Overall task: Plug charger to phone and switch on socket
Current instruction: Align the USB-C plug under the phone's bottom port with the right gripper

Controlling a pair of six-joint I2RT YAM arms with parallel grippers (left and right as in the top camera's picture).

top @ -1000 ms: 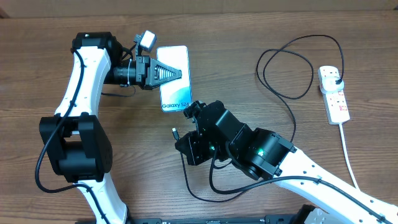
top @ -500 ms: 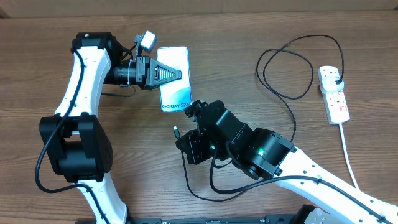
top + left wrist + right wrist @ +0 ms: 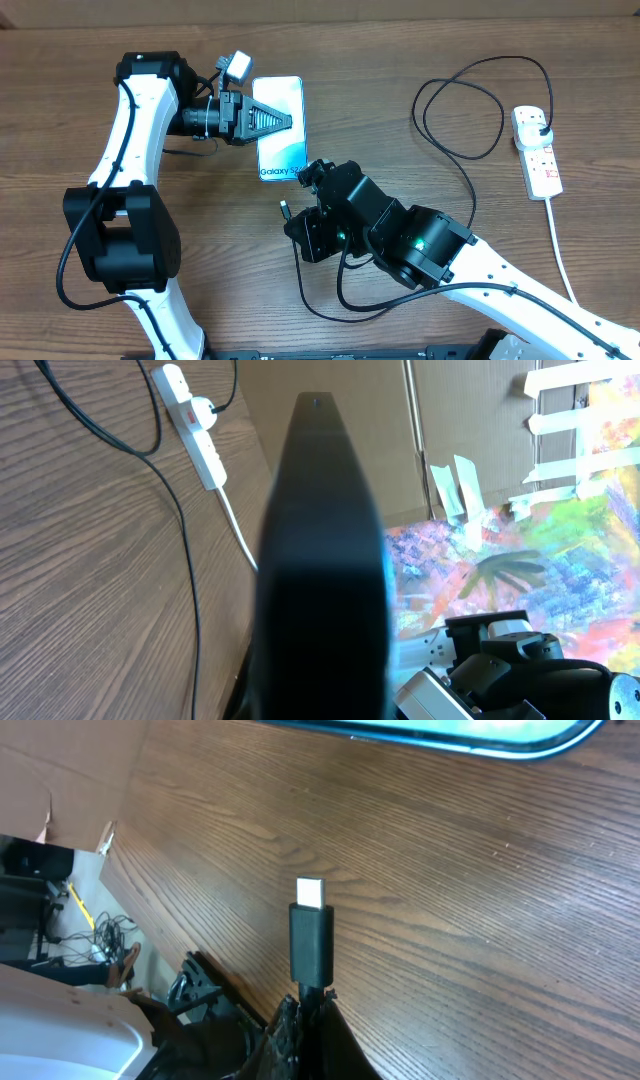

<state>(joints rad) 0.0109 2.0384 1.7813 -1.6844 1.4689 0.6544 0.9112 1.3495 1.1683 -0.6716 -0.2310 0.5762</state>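
The phone (image 3: 282, 150) is held up above the wooden surface (image 3: 400, 50), left of centre and toward the far side, with its light blue screen facing up. The left hand (image 3: 286, 118) is closed, its fingers gripping the phone between them, a dark wedge that reaches from the left over the middle of the screen.

The right hand (image 3: 303, 1020) is closed on the charger cable (image 3: 470, 150) just behind its connector (image 3: 310, 935). The connector's metal tip points toward the phone's near edge (image 3: 450, 732) but is clearly apart from it, just near-side of the phone.

From there the thin black cable runs under the right arm, loops across the right half of the surface and ends at a white plug (image 3: 541, 124) seated in the far outlet of the white power strip (image 3: 541, 165) by the right edge. The strip's white cord (image 3: 560, 250) trails toward the near side. Its red-marked switches are too small to read.
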